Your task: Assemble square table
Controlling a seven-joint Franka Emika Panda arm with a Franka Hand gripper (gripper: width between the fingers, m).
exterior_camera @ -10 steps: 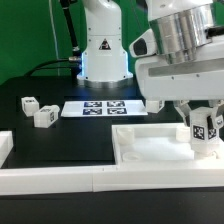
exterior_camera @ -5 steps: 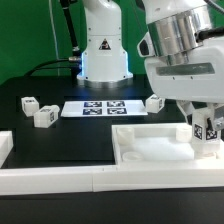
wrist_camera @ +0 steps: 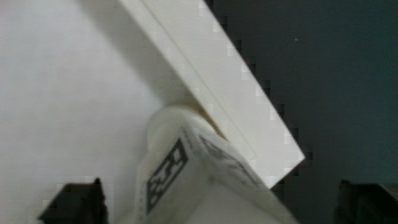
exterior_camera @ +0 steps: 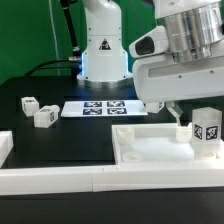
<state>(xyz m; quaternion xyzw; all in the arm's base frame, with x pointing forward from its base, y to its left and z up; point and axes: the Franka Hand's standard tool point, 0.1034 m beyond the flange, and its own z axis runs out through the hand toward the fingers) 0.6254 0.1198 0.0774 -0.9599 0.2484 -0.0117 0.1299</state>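
The square table's white panel (exterior_camera: 150,150) lies at the exterior view's right, rim up. One white tagged leg (exterior_camera: 207,133) stands upright in its near right corner. My gripper (exterior_camera: 186,116) hangs just above and to the left of that leg, open and holding nothing. In the wrist view the leg (wrist_camera: 187,165) rises beside the panel's rim (wrist_camera: 214,80), and the gripper (wrist_camera: 219,205) has its dark fingers (wrist_camera: 75,202) wide apart on either side of it. Two more legs (exterior_camera: 28,103) (exterior_camera: 44,116) lie on the black table at the left.
The marker board (exterior_camera: 97,108) lies flat behind the panel. A long white border bar (exterior_camera: 50,178) runs along the front and another piece (exterior_camera: 5,148) stands at the left edge. The arm's base (exterior_camera: 103,50) is at the back.
The gripper has let go of the leg and shifted slightly sideways. The leg stays upright in the panel's corner. The gripper's body now hides a loose leg behind it.
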